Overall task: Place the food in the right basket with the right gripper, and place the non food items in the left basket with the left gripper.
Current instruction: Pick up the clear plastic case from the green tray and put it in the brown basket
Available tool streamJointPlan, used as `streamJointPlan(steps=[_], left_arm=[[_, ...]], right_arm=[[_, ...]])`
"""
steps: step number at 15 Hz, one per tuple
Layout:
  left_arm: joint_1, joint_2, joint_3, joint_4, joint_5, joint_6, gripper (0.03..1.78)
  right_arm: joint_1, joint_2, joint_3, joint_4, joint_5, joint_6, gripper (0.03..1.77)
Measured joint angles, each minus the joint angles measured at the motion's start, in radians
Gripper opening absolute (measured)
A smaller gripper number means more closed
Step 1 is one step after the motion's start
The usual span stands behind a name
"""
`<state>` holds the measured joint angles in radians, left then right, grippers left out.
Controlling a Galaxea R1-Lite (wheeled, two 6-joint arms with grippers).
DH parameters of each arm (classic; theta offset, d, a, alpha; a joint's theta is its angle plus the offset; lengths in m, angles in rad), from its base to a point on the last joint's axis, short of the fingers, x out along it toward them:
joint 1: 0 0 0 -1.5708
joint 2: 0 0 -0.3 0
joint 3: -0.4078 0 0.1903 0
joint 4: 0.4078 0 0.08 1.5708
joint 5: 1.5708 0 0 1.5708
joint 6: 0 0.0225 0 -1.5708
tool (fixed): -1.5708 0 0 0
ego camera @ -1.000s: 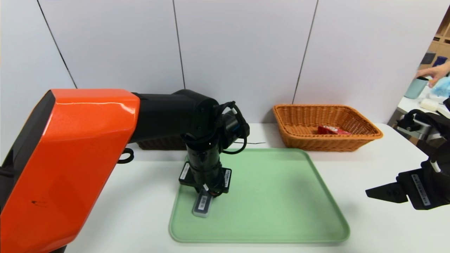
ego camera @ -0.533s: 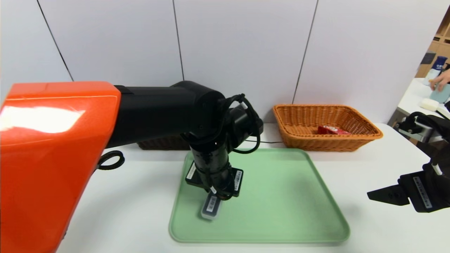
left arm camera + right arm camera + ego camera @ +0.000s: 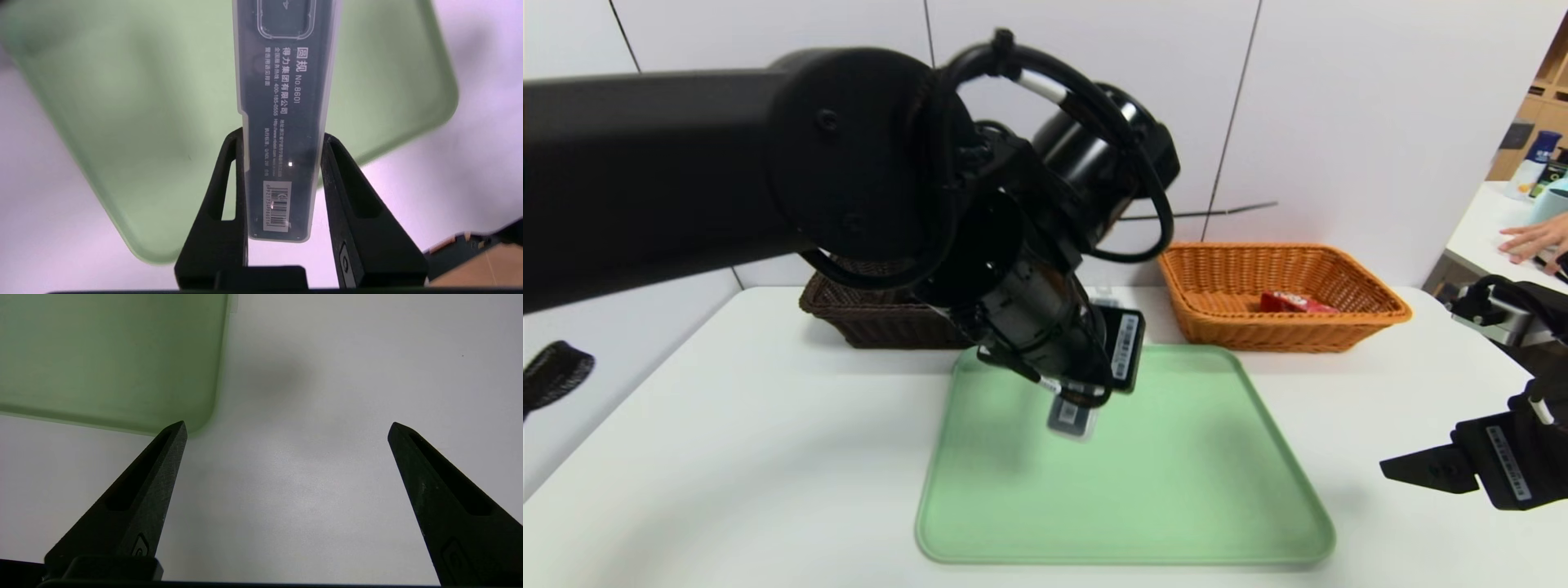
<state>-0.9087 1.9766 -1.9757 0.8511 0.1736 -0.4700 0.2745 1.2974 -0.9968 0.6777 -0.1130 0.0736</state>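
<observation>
The left gripper (image 3: 282,139) has its jaws closed on a slim translucent case (image 3: 282,122) with dark contents, one finger pressed flat against each long side near the barcode end. The case juts out past the fingertips, its printed label and barcode sticker facing the wrist camera. In the head view the left gripper (image 3: 1072,408) hangs above the green tray (image 3: 1176,490), over the tray's 10 o'clock portion, and the case (image 3: 1070,418) it holds is lifted clear of the tray surface and lies roughly level.

The right gripper (image 3: 286,428) has its jaws spread wide with nothing between them. It hovers over bare white table (image 3: 310,477), with a rounded corner of the tray (image 3: 122,375) just beyond one fingertip. In the head view the right gripper (image 3: 1396,469) sits at 3 o'clock from the tray, apart from its edge.

Beyond the tray, the dark brown left basket (image 3: 874,318) stands at 11 o'clock, partly hidden behind the left arm. The orange wicker right basket (image 3: 1217,318) stands at 1 o'clock and holds a red food packet (image 3: 1294,303).
</observation>
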Motion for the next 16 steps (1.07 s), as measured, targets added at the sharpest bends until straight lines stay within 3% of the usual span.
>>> streamJointPlan(steps=[4,6,9,13,16], left_arm=[[0.148,-0.05,0.0,-0.194,0.15,0.199,0.55],[0.249,-0.051,0.0,-0.302,0.161,0.286,0.55],[0.38,-0.029,0.006,-0.357,0.162,0.336,0.55],[0.457,0.004,0.011,-0.36,0.16,0.334,0.55],[0.471,0.031,0.013,-0.36,0.158,0.331,0.55]], right_arm=[[0.0,-0.007,0.003,-0.002,-0.002,0.0,1.7],[0.0,-0.008,-0.007,-0.005,-0.007,0.0,1.7],[0.001,-0.006,-0.047,-0.083,-0.019,-0.005,1.7],[0.003,0.016,-0.107,-0.123,-0.027,-0.012,1.7],[0.006,0.031,-0.134,-0.256,-0.024,-0.018,1.7]])
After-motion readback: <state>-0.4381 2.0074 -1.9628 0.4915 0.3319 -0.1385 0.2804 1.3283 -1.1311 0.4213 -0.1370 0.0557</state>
